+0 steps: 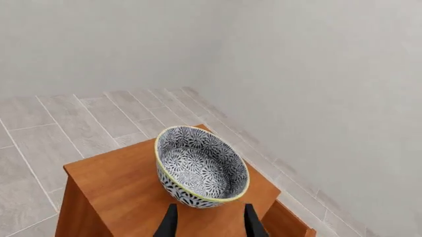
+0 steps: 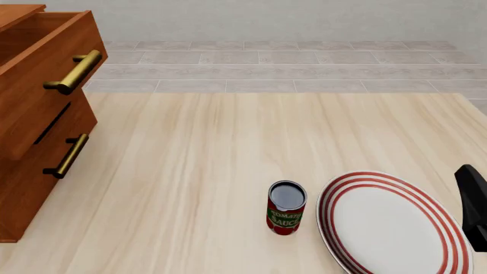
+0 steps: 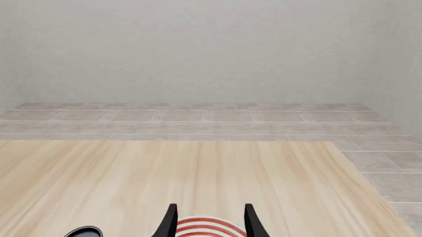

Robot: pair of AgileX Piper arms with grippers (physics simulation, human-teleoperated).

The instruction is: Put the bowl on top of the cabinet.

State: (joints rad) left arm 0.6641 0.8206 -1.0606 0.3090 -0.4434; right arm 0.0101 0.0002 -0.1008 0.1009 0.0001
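In the left wrist view the bowl (image 1: 201,168), white with a dense dark floral pattern and a yellowish rim, rests on the flat top of the reddish-brown cabinet (image 1: 118,182). My left gripper (image 1: 209,207) is open just behind the bowl, its two dark fingers (image 1: 170,222) standing either side of the bowl's near rim with nothing gripped. In the front view the cabinet (image 2: 38,114) stands at the far left with its top drawer pulled out; the bowl and the left gripper are out of that view. My right gripper (image 3: 208,207) is open above the table.
A flat white plate with red rings (image 2: 392,225) lies at the front right of the table, under the right gripper. A tomato sauce can (image 2: 287,207) stands just left of it. The right arm (image 2: 473,205) shows at the right edge. Brass handles (image 2: 74,72) jut from the drawers.
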